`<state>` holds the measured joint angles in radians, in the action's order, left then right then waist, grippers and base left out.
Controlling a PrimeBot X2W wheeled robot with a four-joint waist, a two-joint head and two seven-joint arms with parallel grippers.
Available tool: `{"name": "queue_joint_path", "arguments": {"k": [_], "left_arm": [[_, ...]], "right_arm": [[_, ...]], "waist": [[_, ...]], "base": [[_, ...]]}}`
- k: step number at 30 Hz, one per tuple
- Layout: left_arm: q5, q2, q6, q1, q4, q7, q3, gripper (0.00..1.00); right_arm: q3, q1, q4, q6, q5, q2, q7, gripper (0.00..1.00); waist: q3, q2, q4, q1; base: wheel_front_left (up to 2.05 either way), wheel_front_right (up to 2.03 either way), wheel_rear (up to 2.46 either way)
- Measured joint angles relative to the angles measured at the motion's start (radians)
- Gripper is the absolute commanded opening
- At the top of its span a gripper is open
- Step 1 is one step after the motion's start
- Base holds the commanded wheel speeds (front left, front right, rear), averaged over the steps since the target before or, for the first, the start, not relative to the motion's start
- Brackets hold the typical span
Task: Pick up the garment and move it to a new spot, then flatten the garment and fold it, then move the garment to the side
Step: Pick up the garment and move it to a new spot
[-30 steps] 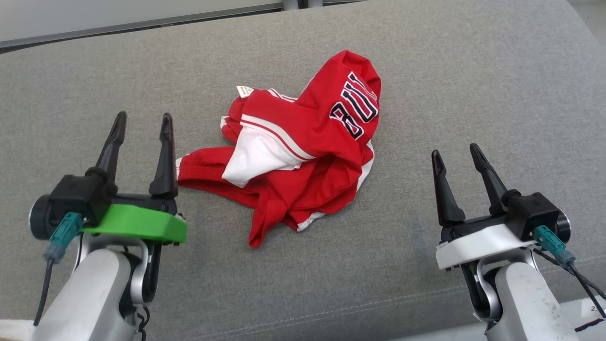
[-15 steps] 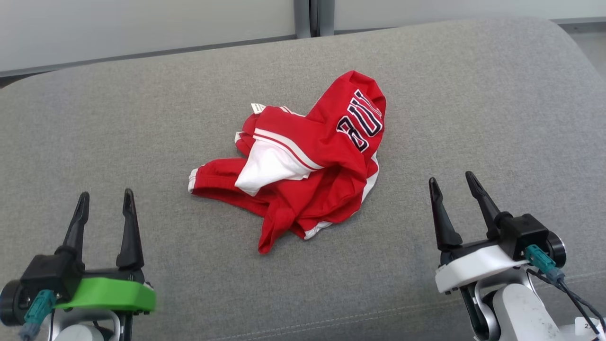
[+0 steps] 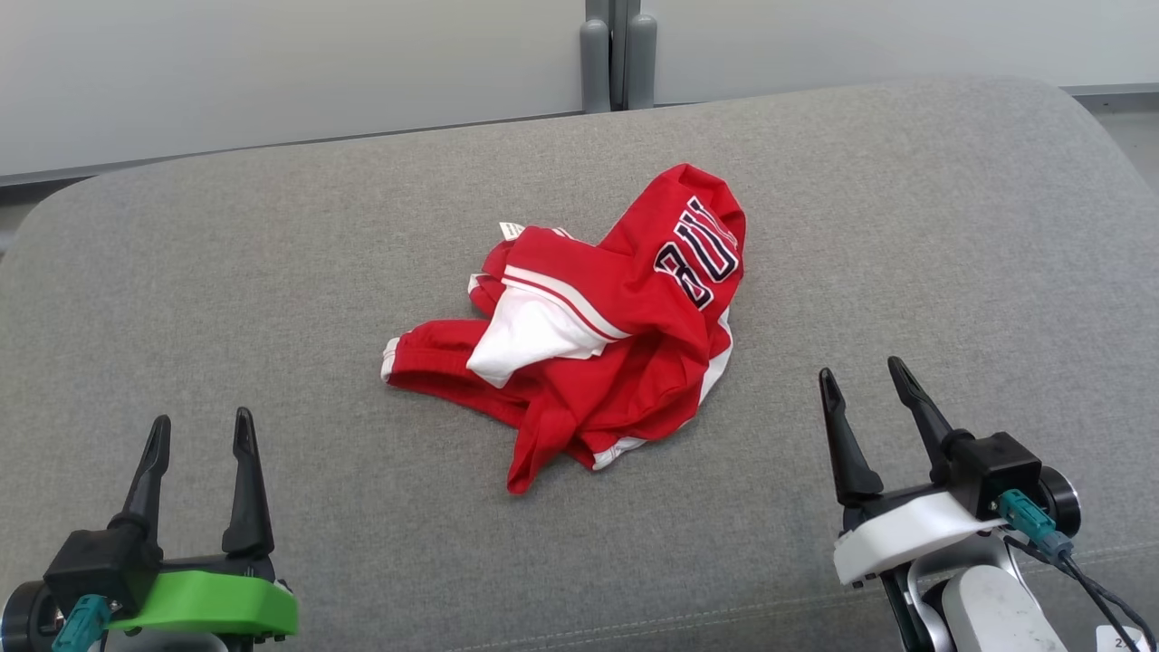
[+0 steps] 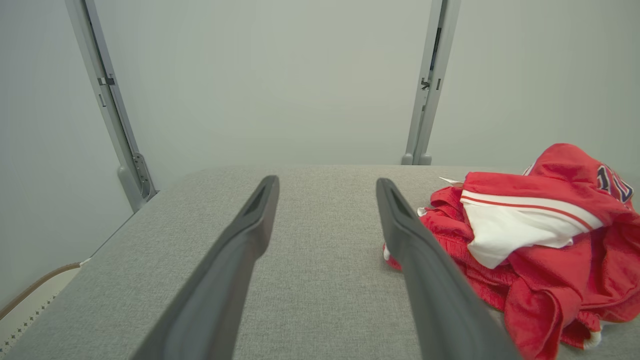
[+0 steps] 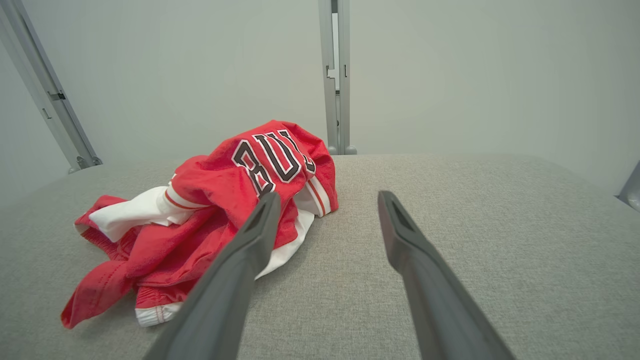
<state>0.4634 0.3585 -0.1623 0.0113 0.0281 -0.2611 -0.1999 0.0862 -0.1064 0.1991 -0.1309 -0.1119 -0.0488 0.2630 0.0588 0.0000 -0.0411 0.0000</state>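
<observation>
– Grey woven upholstery covers a broad padded surface (image 3: 226,272) with rounded far corners. Behind it stands a pale wall (image 3: 272,72), with a grey metal post (image 3: 617,54) rising at the middle.

– Where is the garment?

– The garment (image 3: 616,326) lies crumpled in a heap near the centre of the surface. It is red with white trim, and a white panel shows on its left part. Dark block letters edged in white, beginning "BU", sit on the raised fold at its far right. A small white label (image 3: 512,229) pokes out at the far left edge. One red corner trails toward the robot.

– And the grippers?

– The left gripper (image 3: 201,417), on a green mount, sits at the lower left of the head view. Its two long dark fingers point away from the robot and are spread apart, open and empty. It is well apart from the cloth, off to the garment's left. The right gripper (image 3: 861,368), on a white mount, sits at the lower right, fingers likewise parted and holding nothing.

– Does either one touch the cloth?

– No. From the right wrist, one finger overlaps the red fabric in the picture, but the head view shows bare grey upholstery between that gripper and the garment. From the left wrist, the heap lies off to the right of the fingers.
</observation>
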Motion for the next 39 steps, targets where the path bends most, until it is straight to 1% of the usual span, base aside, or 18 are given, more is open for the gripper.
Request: {"name": "queue_joint_path", "arguments": {"k": [7, 12, 15, 17, 21, 23, 26, 29, 31, 36, 38, 39], "left_arm": [[-0.019, -0.021, 0.014, -0.001, 0.016, 0.0, 0.003, 1.0], [-0.032, -0.02, 0.026, -0.033, 0.026, 0.005, -0.018, 1.0], [-0.037, -0.022, 0.059, -0.099, 0.031, 0.038, -0.058, 1.0], [-0.037, -0.034, 0.087, -0.15, 0.039, 0.074, -0.095, 1.0], [-0.018, -0.081, 0.163, -0.268, 0.075, 0.165, -0.179, 1.0], [-0.014, -0.105, 0.199, -0.32, 0.108, 0.229, -0.228, 1.0], [0.003, -0.146, 0.239, -0.39, 0.16, 0.302, -0.29, 1.0], [0.029, -0.178, 0.261, -0.449, 0.222, 0.366, -0.332, 1.0], [0.047, -0.192, 0.269, -0.485, 0.264, 0.389, -0.347, 1.0], [0.064, -0.207, 0.278, -0.552, 0.348, 0.417, -0.359, 1.0], [0.075, -0.214, 0.279, -0.582, 0.393, 0.43, -0.361, 1.0], [0.077, -0.216, 0.281, -0.613, 0.437, 0.448, -0.367, 1.0]], "right_arm": [[-0.002, 0.001, 0.001, 0.0, 0.003, 0.0, 0.0, 1.0], [-0.003, 0.001, -0.001, 0.0, 0.006, 0.0, 0.0, 1.0], [0.009, -0.002, -0.005, 0.0, 0.006, 0.0, 0.0, 1.0], [0.016, -0.003, -0.009, 0.0, 0.006, 0.0, 0.0, 1.0], [0.028, -0.007, -0.011, 0.0, 0.002, 0.0, 0.0, 1.0], [0.03, -0.012, -0.011, 0.0, 0.001, 0.0, 0.0, 1.0], [0.037, -0.025, -0.013, 0.0, -0.003, 0.0, 0.0, 1.0], [0.044, -0.028, -0.013, 0.0, -0.012, 0.0, 0.0, 1.0], [0.05, -0.034, -0.015, 0.0, -0.018, 0.0, 0.0, 1.0], [0.052, -0.043, -0.019, 0.0, -0.03, 0.0, 0.0, 1.0], [0.052, -0.043, -0.02, 0.0, -0.037, 0.0, 0.0, 1.0], [0.052, -0.044, -0.021, 0.0, -0.04, 0.0, 0.0, 1.0]], "waist": [[-0.007, 0.0, 0.008, 0.0], [-0.006, 0.0, 0.012, 0.0], [0.006, 0.0, 0.008, 0.0], [0.015, 0.0, 0.001, 0.0], [0.033, 0.0, -0.021, 0.0], [0.043, 0.0, -0.034, 0.0], [0.059, 0.0, -0.056, 0.0], [0.075, 0.0, -0.081, 0.0], [0.087, 0.0, -0.097, 0.0], [0.109, 0.0, -0.129, 0.0], [0.12, 0.0, -0.143, 0.0], [0.13, 0.0, -0.155, 0.0]], "base": [[0.0, 0.0, 0.0], [0.0, 0.0, 0.0], [0.0, 0.0, 0.0], [0.0, 0.0, 0.0], [0.0, 0.0, 0.0], [0.0, 0.0, 0.0], [0.0, 0.0, 0.0], [0.0, 0.0, 0.0], [0.0, 0.0, 0.0], [0.0, 0.0, 0.0], [0.0, 0.0, 0.0], [0.0, 0.0, 0.0]]}}
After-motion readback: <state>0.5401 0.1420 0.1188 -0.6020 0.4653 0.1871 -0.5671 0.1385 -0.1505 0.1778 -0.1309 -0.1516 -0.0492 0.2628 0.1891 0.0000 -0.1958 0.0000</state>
